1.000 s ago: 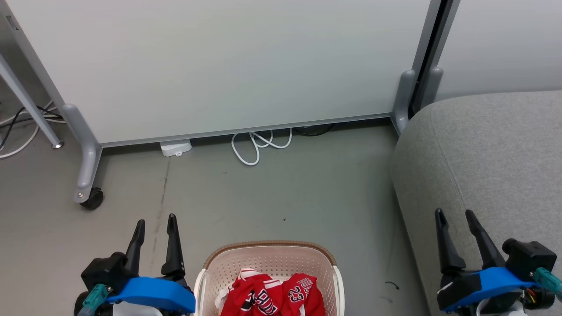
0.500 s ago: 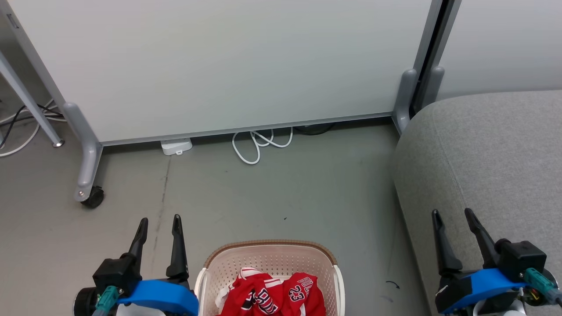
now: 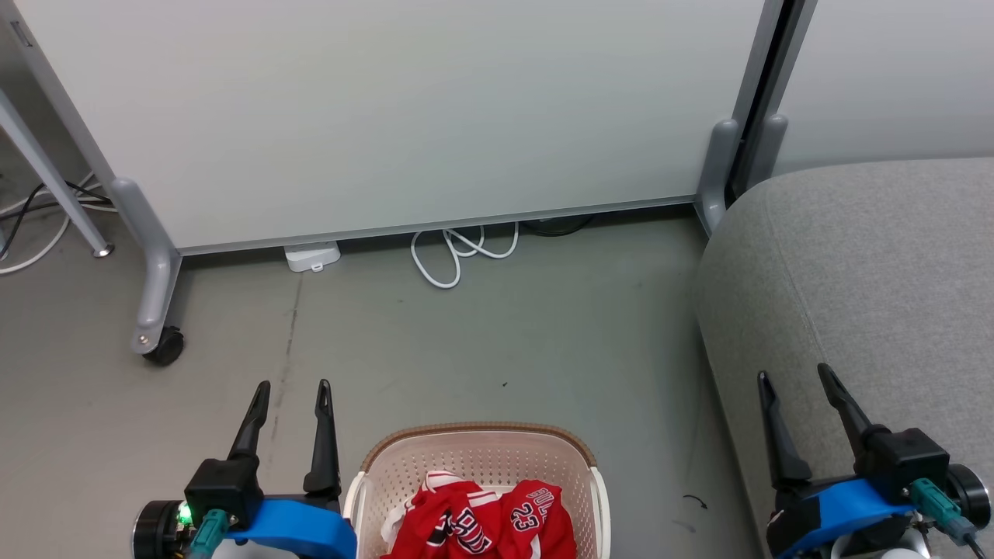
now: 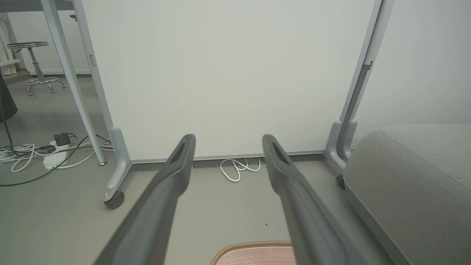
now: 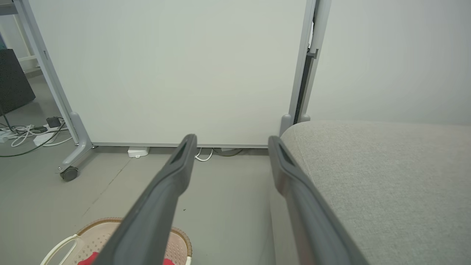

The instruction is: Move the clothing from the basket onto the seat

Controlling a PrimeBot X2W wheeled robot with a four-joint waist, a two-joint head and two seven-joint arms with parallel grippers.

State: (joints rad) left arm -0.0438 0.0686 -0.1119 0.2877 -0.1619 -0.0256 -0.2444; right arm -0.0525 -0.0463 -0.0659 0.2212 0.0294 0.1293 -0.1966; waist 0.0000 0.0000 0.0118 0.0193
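While left hand [image 3: 293, 384] and right hand [image 3: 792, 371] gape empty, head-view clothing [image 3: 481, 524], (left-wrist stool [image 4: 27, 45])

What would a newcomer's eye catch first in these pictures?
The bright red clothing in the white basket, bottom centre of the head view, stands out most. The big grey seat lies to its right. The open left tool and right tool stand at either side.

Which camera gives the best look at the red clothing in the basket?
Head view: the clothing lies bunched in the basket, number 23 readable, though the bottom edge crops it. The right wrist view catches a red sliver at its bottom edge. The left wrist view reaches the basket's brown rim.
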